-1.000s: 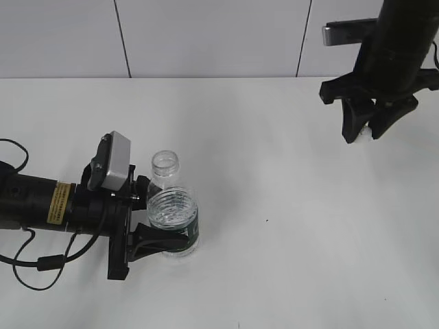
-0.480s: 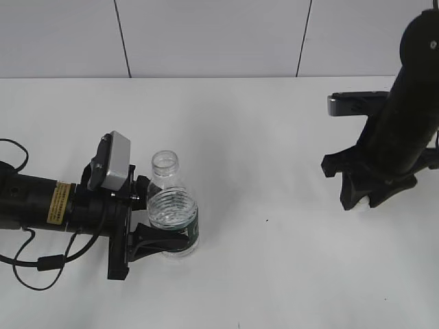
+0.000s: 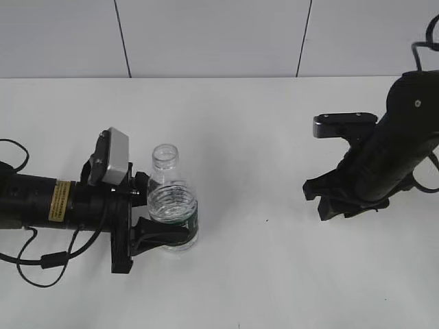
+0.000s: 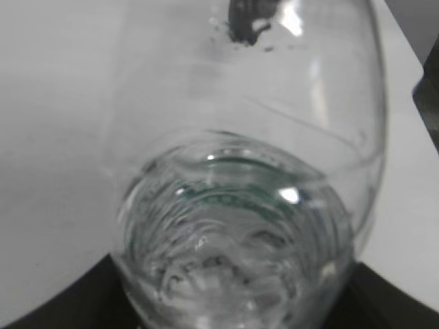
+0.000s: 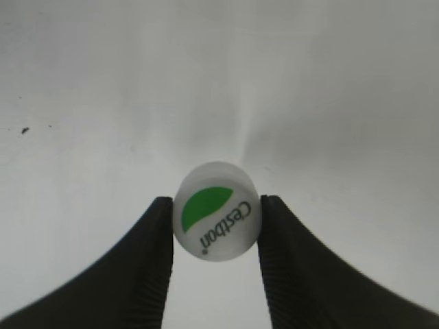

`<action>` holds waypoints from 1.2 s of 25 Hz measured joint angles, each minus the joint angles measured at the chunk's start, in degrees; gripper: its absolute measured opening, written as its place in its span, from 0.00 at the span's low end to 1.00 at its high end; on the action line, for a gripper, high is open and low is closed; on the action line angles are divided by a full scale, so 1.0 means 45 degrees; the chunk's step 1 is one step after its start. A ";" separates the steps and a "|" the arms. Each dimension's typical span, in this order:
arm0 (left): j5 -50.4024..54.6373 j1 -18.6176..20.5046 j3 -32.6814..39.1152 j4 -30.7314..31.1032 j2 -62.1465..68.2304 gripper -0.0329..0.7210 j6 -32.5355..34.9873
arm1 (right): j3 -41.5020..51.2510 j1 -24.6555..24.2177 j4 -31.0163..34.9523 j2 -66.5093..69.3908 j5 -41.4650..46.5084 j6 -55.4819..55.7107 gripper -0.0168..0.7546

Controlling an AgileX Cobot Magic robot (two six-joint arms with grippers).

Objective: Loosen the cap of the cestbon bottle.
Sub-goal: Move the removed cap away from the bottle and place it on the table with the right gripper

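We see the bottle (image 3: pixel 171 212) standing upright on the white table (image 3: pixel 240 274), left of centre, its neck open and bare. The left gripper (image 3: pixel 159 233) reaches in from the left and clenches the bottle around its lower body, at the green label band. In the left wrist view the ribbed clear wall (image 4: pixel 240 226) fills the frame, with the dark jaw edges only at the bottom corners, which fits a firm side grasp. We judge that hold is there to keep the bottle from turning or tipping while the top is worked.

The cap (image 5: pixel 216 209) is no longer on the bottle. It sits pinched between the two fingers of the right gripper (image 5: pixel 216 226), its green half-circle and lettering facing the wrist camera, so the fingers press on its rim. In the exterior view the right gripper (image 3: pixel 343 204) hangs low over the table at the right, well apart from the bottle; the cap itself is hidden there by the arm.

By our reading, the loosening is done and more: the cap is fully off. What remains is probably to set it down on the bare table below, where a round cap could roll if dropped on edge.
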 joint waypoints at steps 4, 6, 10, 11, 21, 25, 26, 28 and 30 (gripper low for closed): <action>0.0000 0.0000 0.0000 -0.0247 0.0000 0.59 0.0000 | 0.0035 0.0279 0.0042 0.0492 -0.0501 0.0000 0.40; 0.0000 0.0000 0.0000 -0.0256 0.0000 0.59 0.0000 | 0.0035 0.0333 0.0044 0.0773 -0.0686 0.0000 0.40; 0.0000 0.0000 0.0000 -0.0261 0.0000 0.59 -0.0004 | 0.0035 0.0346 0.0044 0.1184 -0.0871 0.0000 0.40; 0.0000 0.0000 0.0000 -0.0261 0.0000 0.59 -0.0004 | 0.0035 0.0346 0.0047 0.1199 -0.0906 0.0000 0.40; 0.0000 0.0000 0.0000 -0.0426 0.0000 0.59 -0.0015 | 0.0035 0.0346 0.0101 0.1252 -0.0750 -0.0493 0.73; -0.0004 0.0000 0.0000 -0.0626 0.0000 0.59 -0.0015 | 0.0035 0.0360 0.0110 0.1196 -0.0591 -0.0586 0.82; -0.0004 0.0000 0.0000 -0.0636 0.0000 0.59 -0.0015 | 0.0035 0.0360 0.0110 0.1105 -0.0502 -0.0600 0.82; -0.0004 0.0000 0.0000 -0.0651 0.0000 0.59 -0.0015 | 0.0035 0.0360 0.0099 0.0823 -0.0393 -0.0613 0.81; -0.0004 0.0000 0.0000 -0.0651 0.0000 0.61 -0.0015 | 0.0035 0.0360 0.0099 0.0397 -0.0322 -0.0640 0.80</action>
